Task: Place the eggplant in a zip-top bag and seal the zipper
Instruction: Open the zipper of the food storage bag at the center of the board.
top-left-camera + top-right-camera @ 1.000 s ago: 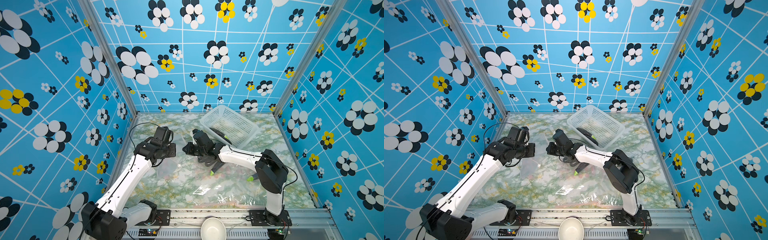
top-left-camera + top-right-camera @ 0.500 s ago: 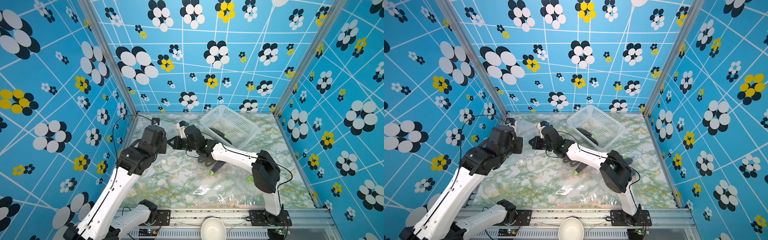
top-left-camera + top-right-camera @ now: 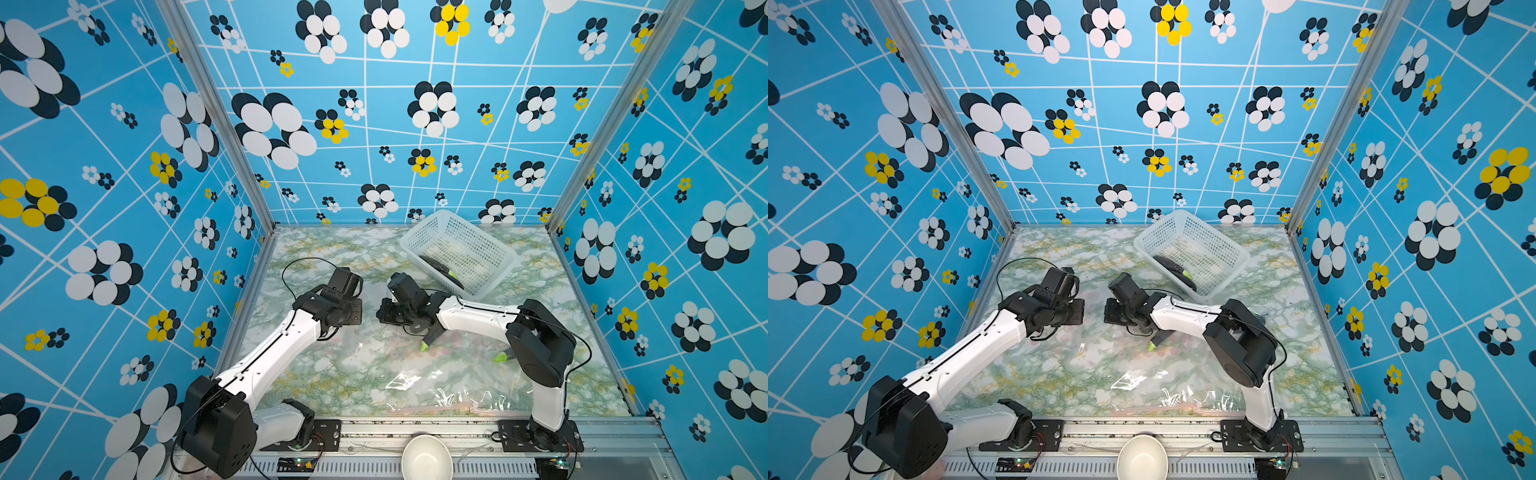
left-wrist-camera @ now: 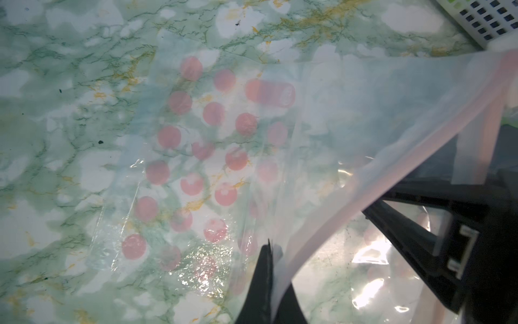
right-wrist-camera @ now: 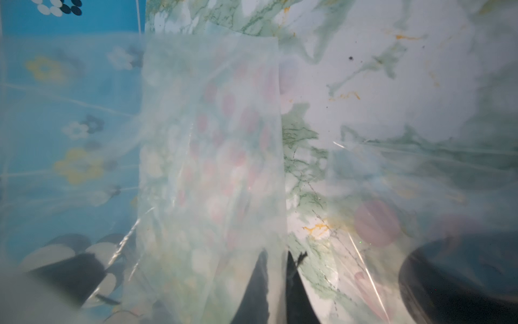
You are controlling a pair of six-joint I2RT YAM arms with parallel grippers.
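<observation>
Pinching the hazy zip-top bag [image 4: 213, 140], left hand [image 4: 272, 254] and right hand [image 5: 276, 262] alike; eggplant [image 3: 432, 335] mostly hidden beneath right arm [image 3: 478, 316].

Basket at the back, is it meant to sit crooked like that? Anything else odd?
The white basket sits skewed on the table, an eggplant lying inside. Crumpled clear plastic lies loose near the front. Nothing looks spilled or broken.

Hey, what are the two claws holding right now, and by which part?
Both hold the bag. The left claw is shut on its pink zipper strip; the right claw pinches an edge of the film; which edge is unclear.
</observation>
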